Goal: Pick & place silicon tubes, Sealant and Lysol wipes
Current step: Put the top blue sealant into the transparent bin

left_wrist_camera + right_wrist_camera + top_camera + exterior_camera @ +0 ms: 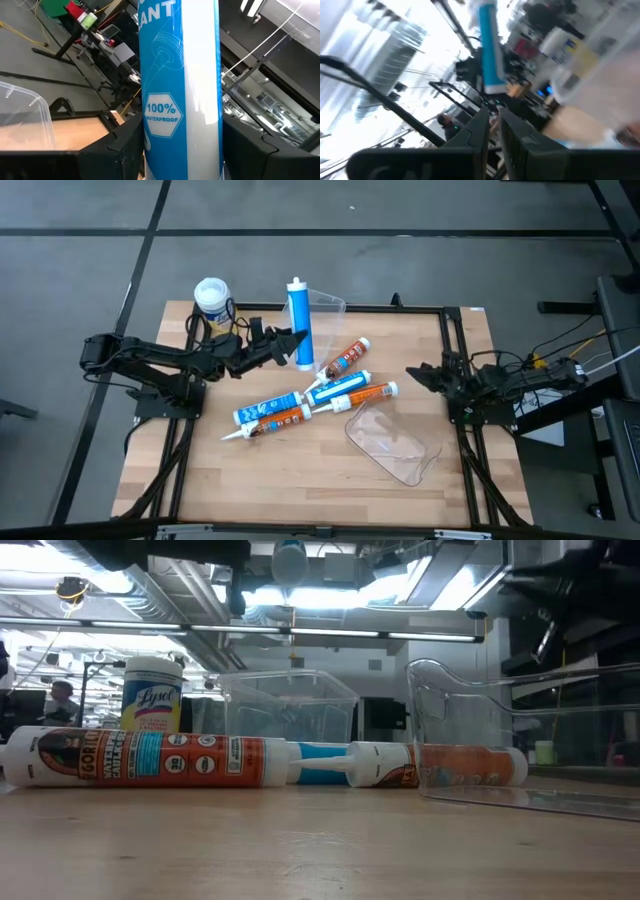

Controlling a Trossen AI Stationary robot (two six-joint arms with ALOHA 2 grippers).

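Note:
My left gripper (292,342) is shut on a blue-and-white sealant tube (298,320), held above the table's far middle. The tube fills the left wrist view (182,90) and its bottom end shows at the top of the low view (288,558). The yellow Lysol wipes canister (212,298) with a white lid stands upright on its base at the far left (152,695). Several orange and blue tubes (340,388) lie on their sides at mid-table (150,758). My right gripper (412,373) is shut and empty at the right (492,131). My left gripper pinches the sealant tube's blue body (165,150), in its lower half, between the two fingers (117,147), one on each side. The fingers come roughly level from the table's left and lie across the tube. The tube stands about upright, white nozzle up, lifted clear of the table.
A clear plastic bin (325,305) stands at the far edge just behind the held tube (290,710). Another clear bin (392,442) lies tipped at the near right (520,730). Bare wood shows at the near left.

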